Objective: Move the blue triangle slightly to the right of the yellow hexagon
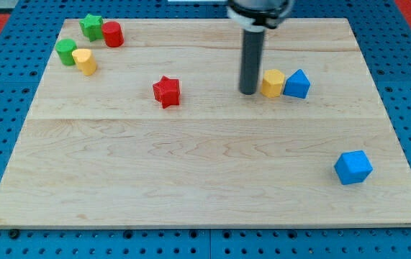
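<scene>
Toward upper right of pale wooden board (191,158): moving just left of yellow plastic hexagon (272,83), blue plastic triangle (297,84) already touching hexagon's right, task looking near complete, my tip (247,92) clawless, gripping nothing.

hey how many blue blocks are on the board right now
2. The blue triangle touches the yellow hexagon's right side, upper right of the board; my tip is left of that hexagon. The blue cube sits alone at lower right. None look hidden.

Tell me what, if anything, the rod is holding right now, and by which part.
Nothing is held. My tip is moving just left of the yellow hexagon block; contact cannot be told.
</scene>
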Motion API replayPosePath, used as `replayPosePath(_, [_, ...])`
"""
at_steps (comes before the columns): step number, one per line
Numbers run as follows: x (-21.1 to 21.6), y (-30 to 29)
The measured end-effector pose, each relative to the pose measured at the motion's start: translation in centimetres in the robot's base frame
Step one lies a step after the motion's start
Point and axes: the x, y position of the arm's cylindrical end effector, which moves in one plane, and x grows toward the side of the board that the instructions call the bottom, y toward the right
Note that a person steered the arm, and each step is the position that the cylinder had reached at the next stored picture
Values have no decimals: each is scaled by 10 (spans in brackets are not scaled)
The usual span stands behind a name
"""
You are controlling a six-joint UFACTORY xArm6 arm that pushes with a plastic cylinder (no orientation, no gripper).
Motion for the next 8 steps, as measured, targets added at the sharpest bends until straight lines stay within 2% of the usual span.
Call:
replayPosePath(1, [0,41])
replayPosePath(2, [0,50])
replayPosePath(3, [3,25])
replayPosePath(5, [49,57])
replayPosePath(6, [31,56])
replayPosePath(8, [13,92])
